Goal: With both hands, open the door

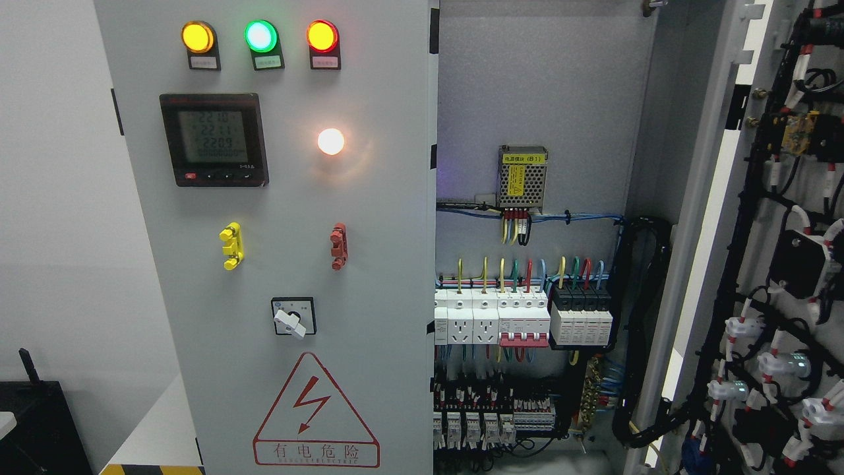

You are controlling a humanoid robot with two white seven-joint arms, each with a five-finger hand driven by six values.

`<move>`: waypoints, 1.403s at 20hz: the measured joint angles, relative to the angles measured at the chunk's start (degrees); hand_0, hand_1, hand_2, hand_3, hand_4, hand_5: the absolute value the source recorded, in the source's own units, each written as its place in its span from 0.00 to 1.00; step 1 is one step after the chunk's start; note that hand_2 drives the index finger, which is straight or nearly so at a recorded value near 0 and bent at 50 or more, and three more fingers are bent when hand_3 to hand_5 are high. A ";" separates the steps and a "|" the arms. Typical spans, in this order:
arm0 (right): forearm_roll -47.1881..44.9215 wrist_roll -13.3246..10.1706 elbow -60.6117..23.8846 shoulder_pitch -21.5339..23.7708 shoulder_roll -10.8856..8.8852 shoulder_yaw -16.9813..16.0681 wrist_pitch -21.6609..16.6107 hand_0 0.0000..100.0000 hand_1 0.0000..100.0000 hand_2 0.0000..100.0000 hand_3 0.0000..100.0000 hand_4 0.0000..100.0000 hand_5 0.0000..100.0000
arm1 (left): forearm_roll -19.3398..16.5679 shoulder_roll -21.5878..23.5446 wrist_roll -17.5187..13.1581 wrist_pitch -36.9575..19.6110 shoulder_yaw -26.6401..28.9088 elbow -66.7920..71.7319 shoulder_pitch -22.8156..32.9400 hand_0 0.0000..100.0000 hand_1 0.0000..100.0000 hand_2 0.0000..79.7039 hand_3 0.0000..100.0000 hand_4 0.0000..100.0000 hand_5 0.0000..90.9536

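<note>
Neither arm nor hand of the robot shows anywhere in the head view.

White wall [59,198] left of cabinet; black box [39,429] at lower left.

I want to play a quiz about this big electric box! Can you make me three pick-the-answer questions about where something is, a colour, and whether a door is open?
1. Where is the warning triangle?
A. bottom of the left door
B. top of the left door
C. inside the cabinet

2. What colour is the middle light of the top three?
A. blue
B. green
C. white

3. How is the right door?
A. shut
B. missing
C. swung open

Answers: 1 A, it sits below the rotary switch. 2 B, it glows green between yellow and red. 3 C, the breakers inside show.
</note>
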 measured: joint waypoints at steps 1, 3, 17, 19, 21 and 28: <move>0.00 0.00 -0.19 0.01 0.00 -0.01 0.00 0.39 0.00 0.00 0.00 0.00 0.00 | -1.46 -1.10 0.03 1.13 0.81 2.02 -0.77 0.00 0.00 0.00 0.00 0.00 0.00; 0.00 0.00 -0.64 0.07 0.00 -0.02 0.00 0.39 0.00 0.00 0.00 0.00 0.00 | -3.59 -3.32 0.32 4.33 2.39 5.69 -2.00 0.00 0.00 0.00 0.00 0.00 0.00; 0.00 -0.15 -9.96 3.65 0.00 -0.90 -0.01 0.39 0.00 0.00 0.00 0.00 0.00 | -10.21 -11.56 5.59 13.72 13.46 17.71 -5.29 0.00 0.00 0.00 0.00 0.00 0.00; 0.00 -0.13 -11.80 4.80 -0.28 -1.35 -0.01 0.39 0.00 0.00 0.00 0.00 0.00 | -10.09 -12.17 5.64 13.79 14.92 18.43 -5.41 0.00 0.00 0.00 0.00 0.00 0.00; 0.00 -0.06 -14.06 6.28 -0.73 -1.76 -0.01 0.39 0.00 0.00 0.00 0.00 0.00 | -10.03 -12.64 5.64 13.81 16.09 18.99 -5.48 0.00 0.00 0.00 0.00 0.00 0.00; 0.00 0.06 -24.34 13.18 -2.32 -2.52 -0.01 0.39 0.00 0.00 0.00 0.00 0.00 | -9.88 -13.76 7.53 14.14 18.93 20.37 -5.59 0.00 0.00 0.00 0.00 0.00 0.00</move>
